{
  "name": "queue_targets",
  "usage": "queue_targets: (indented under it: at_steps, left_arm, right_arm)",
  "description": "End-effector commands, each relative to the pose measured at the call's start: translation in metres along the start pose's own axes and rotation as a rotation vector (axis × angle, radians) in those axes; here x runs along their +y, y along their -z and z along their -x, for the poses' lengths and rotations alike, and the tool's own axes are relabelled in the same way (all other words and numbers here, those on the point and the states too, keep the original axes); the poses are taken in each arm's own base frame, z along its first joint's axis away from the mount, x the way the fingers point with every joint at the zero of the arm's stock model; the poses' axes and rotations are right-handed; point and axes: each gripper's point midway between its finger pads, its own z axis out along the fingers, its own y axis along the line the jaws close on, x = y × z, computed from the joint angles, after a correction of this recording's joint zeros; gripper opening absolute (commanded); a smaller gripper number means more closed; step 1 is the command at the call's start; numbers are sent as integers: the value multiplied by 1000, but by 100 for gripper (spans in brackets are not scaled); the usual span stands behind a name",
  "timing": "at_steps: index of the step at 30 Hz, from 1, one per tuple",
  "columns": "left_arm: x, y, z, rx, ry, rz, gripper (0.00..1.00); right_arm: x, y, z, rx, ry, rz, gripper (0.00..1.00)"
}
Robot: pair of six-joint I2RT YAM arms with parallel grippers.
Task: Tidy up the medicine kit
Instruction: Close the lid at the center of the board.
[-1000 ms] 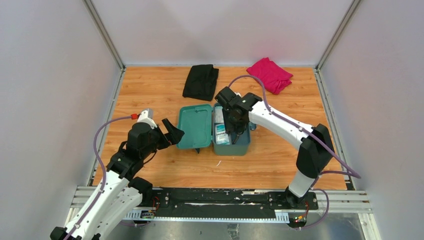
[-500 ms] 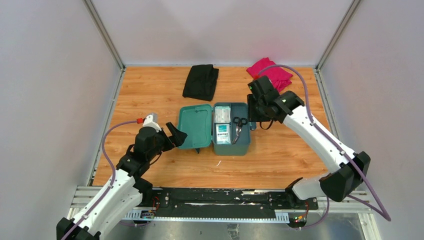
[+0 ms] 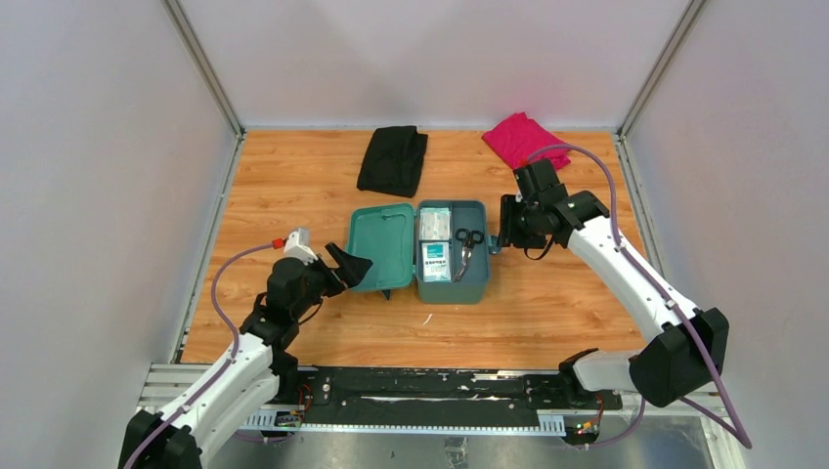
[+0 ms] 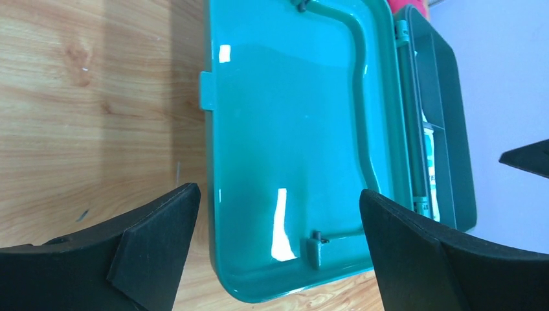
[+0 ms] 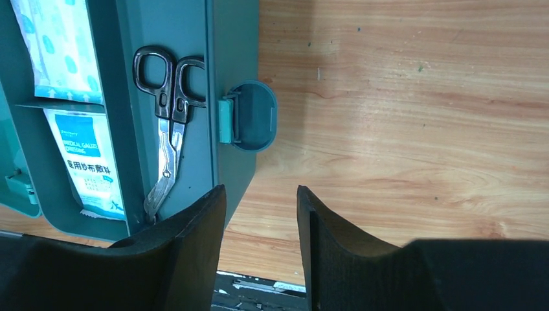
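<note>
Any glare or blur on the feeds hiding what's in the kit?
Left wrist: white glare patches on the glossy lid of the medicine kit, tray seen only edge-on. Right wrist: sharp, no glare, scissors clear and dressing packet print legible. Top external: even light, soft shadows, contents small.
</note>
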Motion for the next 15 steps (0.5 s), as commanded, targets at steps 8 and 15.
queue_targets:
  at_steps: [8, 15]
  left_arm:
    - [-16, -6, -7, -9, 76, -147, 100]
    - [-30, -6, -4, -2, 107, -205, 100]
  right_arm:
    - [12, -4, -4, 36, 15, 94, 48]
    - [14, -10, -11, 63, 15, 110, 48]
